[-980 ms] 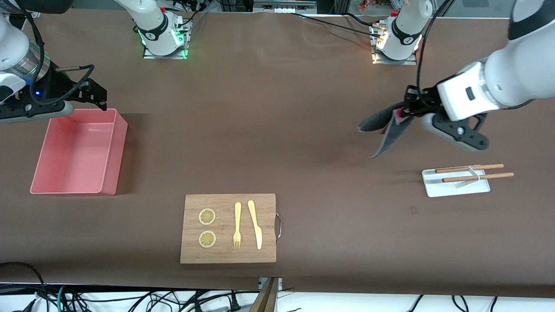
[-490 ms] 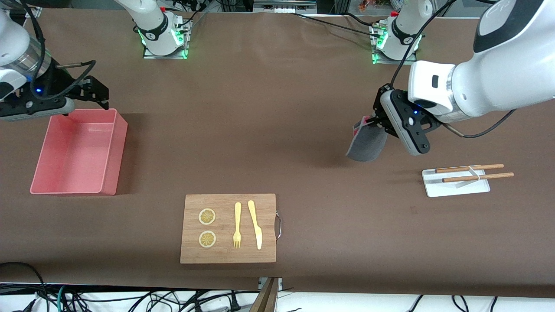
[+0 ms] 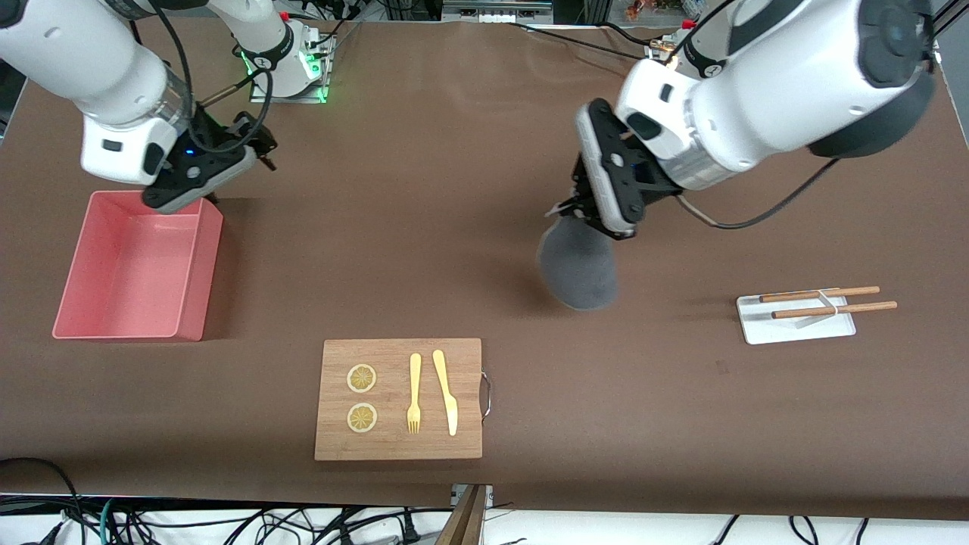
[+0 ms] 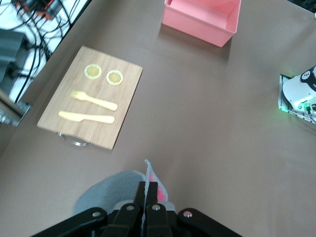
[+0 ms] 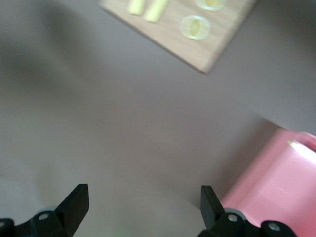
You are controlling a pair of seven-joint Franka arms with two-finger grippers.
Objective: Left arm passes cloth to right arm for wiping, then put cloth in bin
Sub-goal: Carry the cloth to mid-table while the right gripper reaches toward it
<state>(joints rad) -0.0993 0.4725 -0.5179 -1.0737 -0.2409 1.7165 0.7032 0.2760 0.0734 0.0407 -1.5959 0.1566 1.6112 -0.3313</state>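
Observation:
The dark grey cloth hangs from my left gripper, which is shut on its top edge over the bare table near the middle. In the left wrist view the cloth shows a pink patch beside the shut left gripper. My right gripper is open and holds nothing, over the table just past the corner of the pink bin that is farther from the front camera. The right wrist view shows the right gripper with its jaws wide apart over bare table, the bin beside it.
A wooden cutting board with two lemon slices, a fork and a knife lies near the table's front edge. A small white tray with two chopsticks sits toward the left arm's end. The left wrist view also shows the board and the bin.
My left arm has swung toward the middle of the table, carrying the cloth with it. The right gripper has moved from beside the bin toward the middle, still open.

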